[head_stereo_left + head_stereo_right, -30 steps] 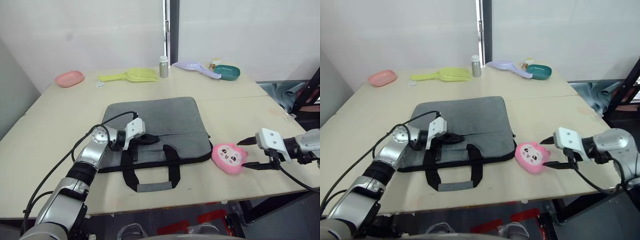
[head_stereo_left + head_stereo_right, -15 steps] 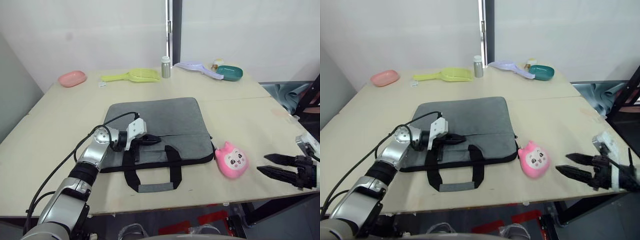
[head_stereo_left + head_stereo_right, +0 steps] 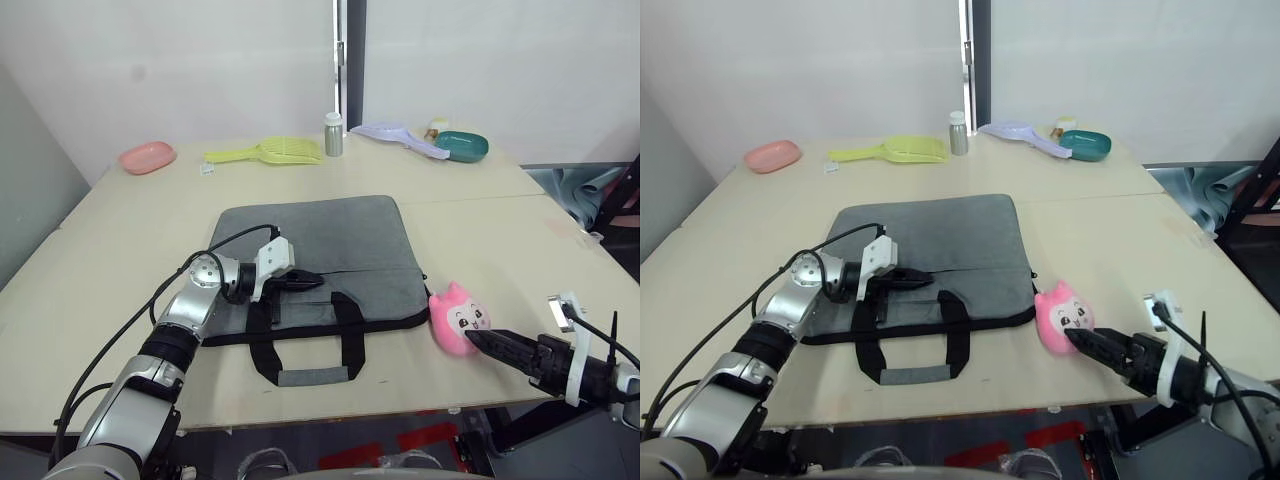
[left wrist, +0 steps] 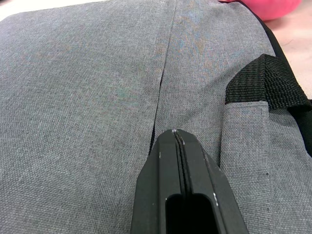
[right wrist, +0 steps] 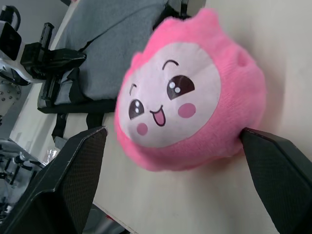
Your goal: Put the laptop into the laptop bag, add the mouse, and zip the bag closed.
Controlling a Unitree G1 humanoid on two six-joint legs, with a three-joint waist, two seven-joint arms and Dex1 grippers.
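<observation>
The grey laptop bag (image 3: 320, 240) lies flat in the middle of the table, its black-and-grey handles (image 3: 310, 372) pointing toward the front edge. My left gripper (image 3: 312, 281) rests shut on the bag's top, at the seam line (image 4: 163, 73), with nothing visible between its fingers. To the right of the bag sits a pink round plush toy (image 3: 458, 318). My right gripper (image 3: 1077, 338) comes in low from the front right and is open, one finger (image 5: 78, 165) on each side of the plush (image 5: 190, 97). The laptop and the mouse are out of view.
Along the far edge of the table stand a pink dish (image 3: 147, 157), a yellow scoop (image 3: 268, 152), a small bottle (image 3: 333, 133), a lavender scoop (image 3: 397, 135) and a teal bowl (image 3: 462, 146). A seam crosses the tabletop (image 3: 500, 200) on the right.
My right arm shifted a little and turned, coming in low at the front right, its open fingers now around the plush. The left gripper has not moved.
</observation>
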